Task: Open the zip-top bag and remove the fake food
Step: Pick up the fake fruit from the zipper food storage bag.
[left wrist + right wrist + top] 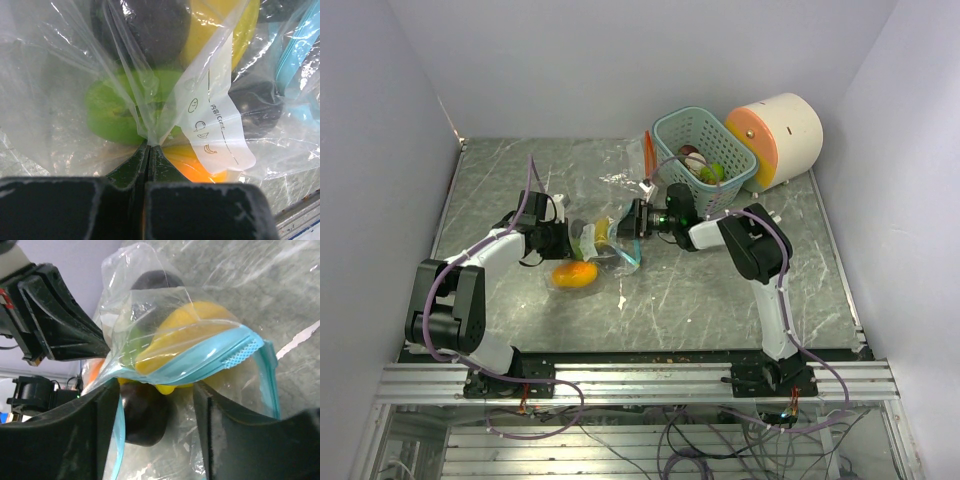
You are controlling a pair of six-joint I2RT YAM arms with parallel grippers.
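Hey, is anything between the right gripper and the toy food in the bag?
Yes. The film of the bag and its teal zip strip stretch across the yellow piece, right in front of the open right gripper. The left gripper pinches the bag's other side.

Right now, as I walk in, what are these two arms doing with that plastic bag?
Both arms have the zip-top bag between them at mid-table. The left gripper is shut on the clear plastic. The right gripper is open at the blue zip edge. A yellow toy, a green toy and a dark toy are inside. Whether the orange toy is inside is unclear. The teal basket behind holds some pieces.
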